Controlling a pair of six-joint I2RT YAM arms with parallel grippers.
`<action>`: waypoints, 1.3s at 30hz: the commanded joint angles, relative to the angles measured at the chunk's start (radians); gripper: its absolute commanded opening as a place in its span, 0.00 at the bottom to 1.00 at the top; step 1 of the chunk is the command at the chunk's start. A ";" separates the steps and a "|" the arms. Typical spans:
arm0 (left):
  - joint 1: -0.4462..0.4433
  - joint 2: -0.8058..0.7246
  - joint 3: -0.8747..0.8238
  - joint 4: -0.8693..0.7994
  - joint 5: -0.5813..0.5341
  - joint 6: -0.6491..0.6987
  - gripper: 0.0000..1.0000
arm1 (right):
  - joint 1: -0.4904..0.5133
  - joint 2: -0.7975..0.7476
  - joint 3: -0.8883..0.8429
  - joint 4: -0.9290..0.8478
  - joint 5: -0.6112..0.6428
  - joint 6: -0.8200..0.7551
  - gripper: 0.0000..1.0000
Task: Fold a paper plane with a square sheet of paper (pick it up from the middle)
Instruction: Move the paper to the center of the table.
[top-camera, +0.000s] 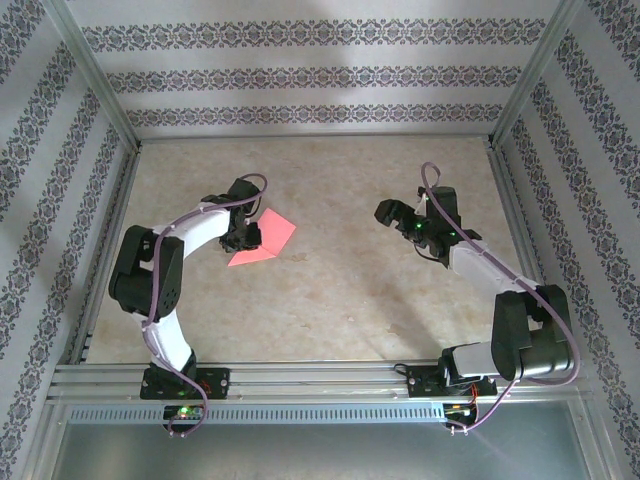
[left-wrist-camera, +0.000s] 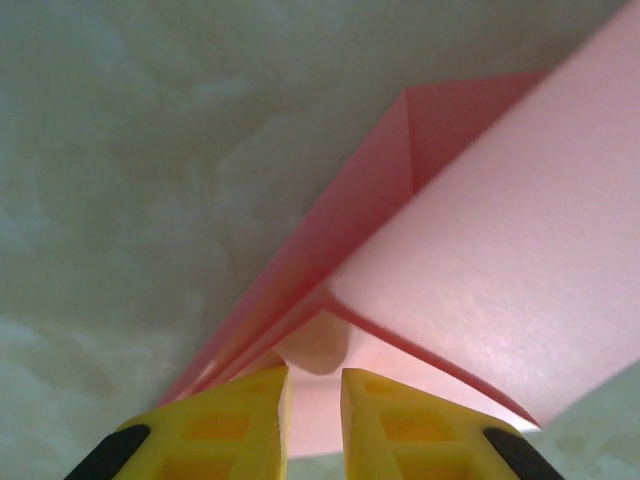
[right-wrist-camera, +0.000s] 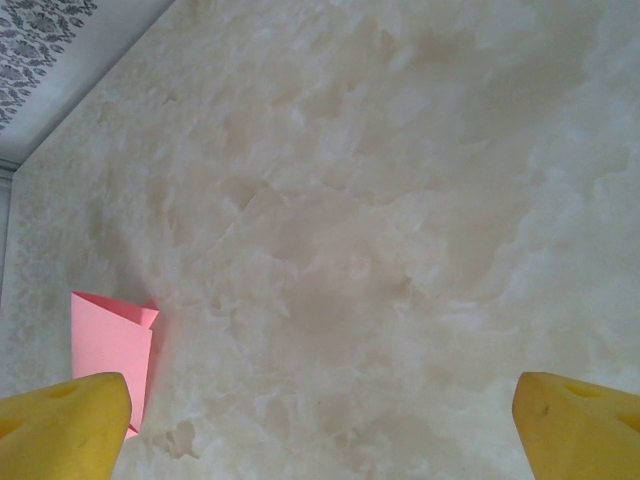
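The square sheet of paper (top-camera: 270, 238) is pink-red and partly folded, lying on the table left of centre. My left gripper (top-camera: 246, 238) is down at its left edge. In the left wrist view its yellow fingers (left-wrist-camera: 245, 420) stand a narrow gap apart, with folded layers of the paper (left-wrist-camera: 500, 250) rising just ahead of the tips and pink paper showing through the gap of the gripper (left-wrist-camera: 315, 390). My right gripper (top-camera: 396, 214) hovers over bare table to the right, wide open (right-wrist-camera: 322, 405), with nothing between its fingers. The paper (right-wrist-camera: 110, 345) sits far to its left.
The marbled tabletop (top-camera: 340, 300) is bounded by metal rails (top-camera: 300, 375) at the near edge and patterned walls (top-camera: 300, 75) at the back and sides. The two arms stand well apart.
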 joint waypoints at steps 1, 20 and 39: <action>0.018 0.031 0.019 0.037 -0.011 -0.004 0.20 | 0.013 0.014 0.026 0.013 -0.023 0.009 0.98; -0.075 0.055 -0.012 0.024 0.115 -0.197 0.18 | 0.031 0.045 0.031 0.015 -0.030 0.015 0.98; -0.274 -0.005 -0.095 0.179 0.183 -0.546 0.15 | 0.161 0.111 0.019 0.052 -0.120 0.067 0.86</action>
